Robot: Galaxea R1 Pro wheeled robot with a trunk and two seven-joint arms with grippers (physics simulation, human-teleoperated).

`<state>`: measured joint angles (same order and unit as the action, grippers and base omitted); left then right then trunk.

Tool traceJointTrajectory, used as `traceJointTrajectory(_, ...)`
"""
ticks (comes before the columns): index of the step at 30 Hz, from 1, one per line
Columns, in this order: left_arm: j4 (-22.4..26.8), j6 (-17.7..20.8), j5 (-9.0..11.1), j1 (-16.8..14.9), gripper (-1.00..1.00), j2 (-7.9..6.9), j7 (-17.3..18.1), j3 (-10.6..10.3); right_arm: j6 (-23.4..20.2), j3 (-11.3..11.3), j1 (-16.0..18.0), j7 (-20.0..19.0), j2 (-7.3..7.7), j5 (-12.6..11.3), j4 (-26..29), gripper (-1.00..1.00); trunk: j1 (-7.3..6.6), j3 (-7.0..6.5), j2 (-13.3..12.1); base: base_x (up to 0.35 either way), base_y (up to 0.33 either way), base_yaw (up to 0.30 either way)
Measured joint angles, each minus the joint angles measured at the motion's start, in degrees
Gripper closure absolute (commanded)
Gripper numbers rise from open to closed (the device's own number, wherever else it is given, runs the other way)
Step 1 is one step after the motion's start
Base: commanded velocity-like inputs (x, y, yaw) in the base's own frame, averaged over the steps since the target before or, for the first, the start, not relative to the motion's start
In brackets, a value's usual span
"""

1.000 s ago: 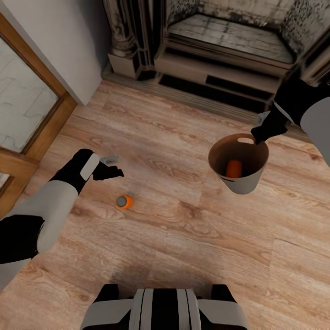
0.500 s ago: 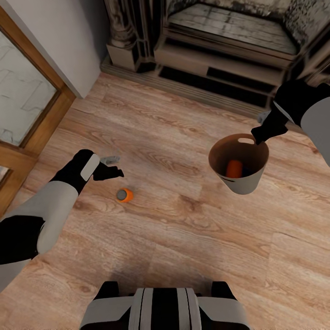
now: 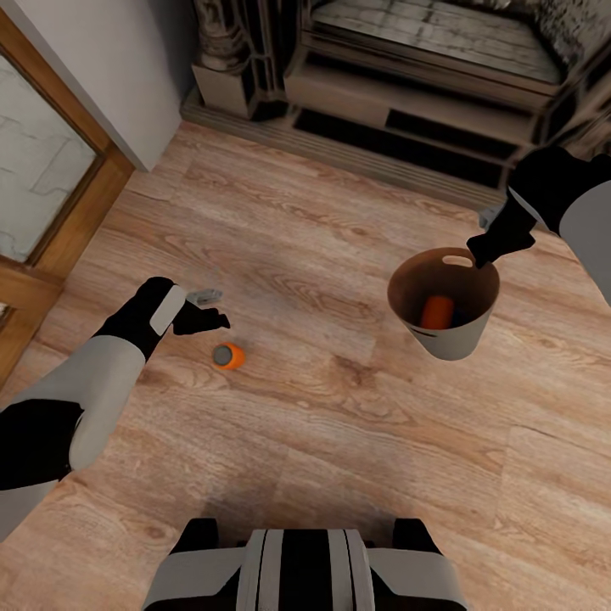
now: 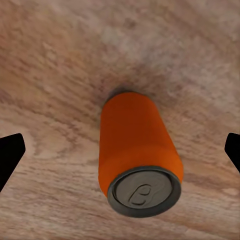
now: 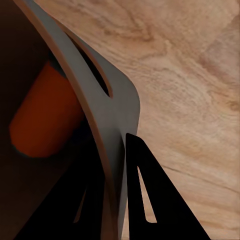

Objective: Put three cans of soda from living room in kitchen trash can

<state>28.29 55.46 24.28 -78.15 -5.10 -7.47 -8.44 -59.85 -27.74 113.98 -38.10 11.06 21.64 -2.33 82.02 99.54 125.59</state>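
An orange can of soda (image 3: 228, 355) stands upright on the wood floor; the left wrist view shows its grey top (image 4: 144, 192). My left gripper (image 3: 204, 310) hovers open just above and left of it, its fingertips (image 4: 10, 155) wide apart on either side of the can (image 4: 140, 150). My right gripper (image 3: 484, 255) is shut on the rim of the pale grey tash can (image 3: 462, 339), held off the floor. Its fingers (image 5: 145, 200) clamp the rim by the slot handle (image 5: 97, 70). Another orange can (image 3: 437, 312) lies inside, with a dark shape beside it.
The carved stone fireplace (image 3: 424, 76) with its raised hearth runs along the far side. A wood-framed glass door (image 3: 42, 195) and a grey wall (image 3: 119, 76) stand at the left. My base (image 3: 301, 568) shows at the near edge, on light plank floor (image 3: 339, 424).
The whole view has shifted, so the camera moved: fireplace and floor can slid up the picture. The floor can now lies closer under my left gripper. Both grippers keep their states.
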Motion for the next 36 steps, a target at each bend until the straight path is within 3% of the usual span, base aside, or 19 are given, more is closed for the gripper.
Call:
traceJointTrajectory(12,0.01,-1.13,0.05,0.09,-1.00,0.00,0.17,-1.08,0.05,-3.00,0.00,0.06,0.10,0.25,-0.08,1.00,0.00,0.30,0.00,-0.117,0.000,0.000)
traceJointTrajectory(25,-0.04,-1.57,0.07,0.10,-1.00,0.07,0.11,-1.39,-0.11,-2.53,0.01,-0.01,0.17,-0.41,-0.02,1.00,0.00,0.31,0.00,-0.009,-0.061,0.000)
traceJointTrajectory(31,-0.05,-1.65,0.07,0.10,-1.00,0.09,0.02,-1.40,0.13,-3.74,0.00,0.11,-0.14,0.44,-0.08,1.00,0.00,0.31,0.00,0.000,-0.056,0.000)
traceJointTrajectory(36,-0.07,-1.67,0.07,0.10,-1.00,0.17,-0.01,-1.41,-0.10,-2.55,-0.03,-0.02,-0.37,-0.48,-0.02,1.00,0.66,0.85,1.19,0.000,-0.006,0.000)
